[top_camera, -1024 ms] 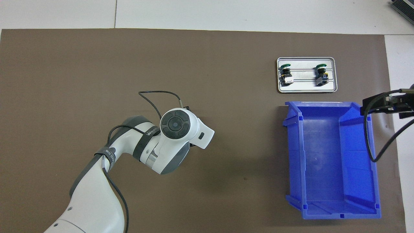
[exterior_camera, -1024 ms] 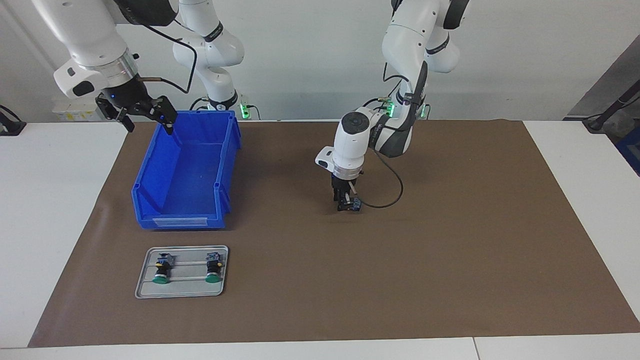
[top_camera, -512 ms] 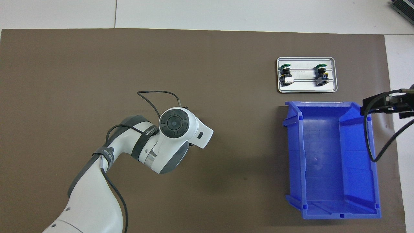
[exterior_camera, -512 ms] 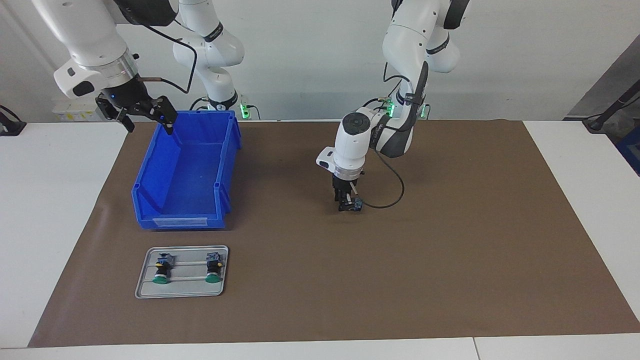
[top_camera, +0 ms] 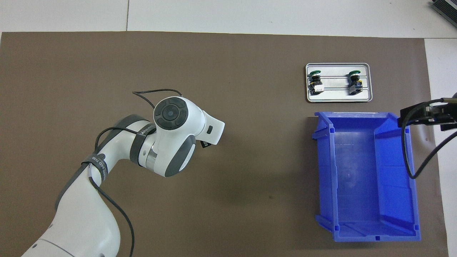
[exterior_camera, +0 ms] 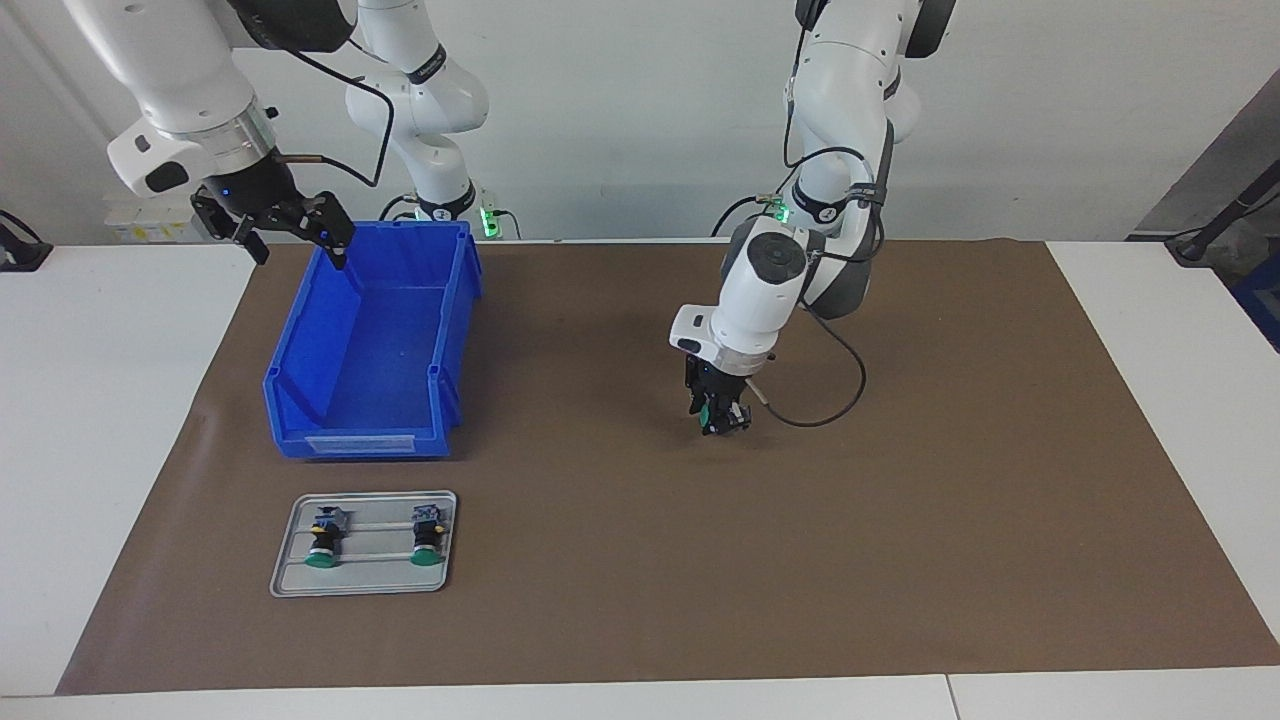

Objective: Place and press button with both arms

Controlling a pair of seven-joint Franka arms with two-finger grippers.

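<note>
Two white jointed arms (exterior_camera: 760,290), grey elbow shells, silver wrist rings, looping black cables, black pincers.

White table (exterior_camera: 120,400) with a big brown mat (exterior_camera: 900,560) spread over most of it. Sitting on the mat: an open blue bin (exterior_camera: 372,345) toward the right arm's end, plus a small metal tray (exterior_camera: 365,585) just beside it, farther from the robots. Bare white strips showing at both ends and along the edge farthest from the robots
</note>
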